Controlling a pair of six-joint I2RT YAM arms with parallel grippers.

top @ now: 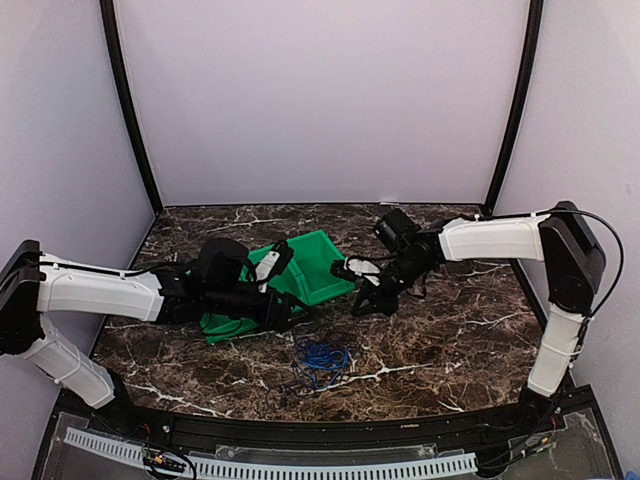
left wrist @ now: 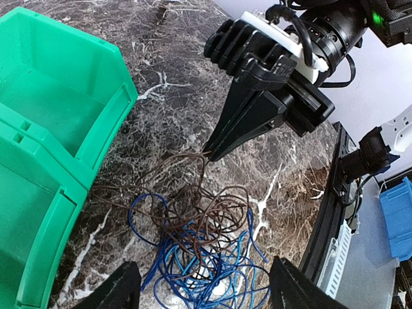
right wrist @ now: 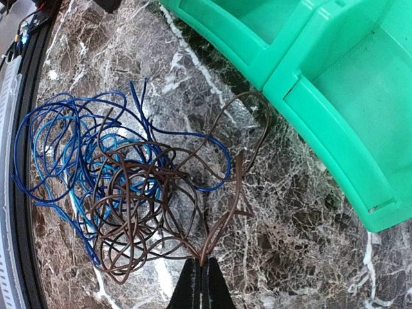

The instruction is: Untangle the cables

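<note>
We are pinching a dark brown wire [right wrist: 235,193] with our right gripper [right wrist: 201,283]; its two fingers are pressing flat together on the strand, with no gap showing between them, and the wire is running from their tips back into the heap; seen from the left wrist, that gripper is pointing steeply down at the far side of the tangle, its tip raised above the marble; we are holding our left gripper [left wrist: 205,278] over the near side of the same heap, its fingers [left wrist: 122,290] standing spread wide, one on each side of the pile and gripping nothing; the cables [top: 320,358] are lying in one loose knot on the dark marble table [right wrist: 290,225], near its front edge and roughly midway between our two arms; the blue wire [right wrist: 51,129] is coiling in many loops on the side nearer the table's front edge, while the brown loops are crossing over and through it on the side nearer the bin, so that the two are interlacing in the middle; the green bin [left wrist: 64,129] is sitting just beside the tangle, toward the back of the table, with our left arm reaching across it in the overhead view; one brown loop is stretching out almost to the bin's wall, though we cannot tell whether it is touching.
</note>
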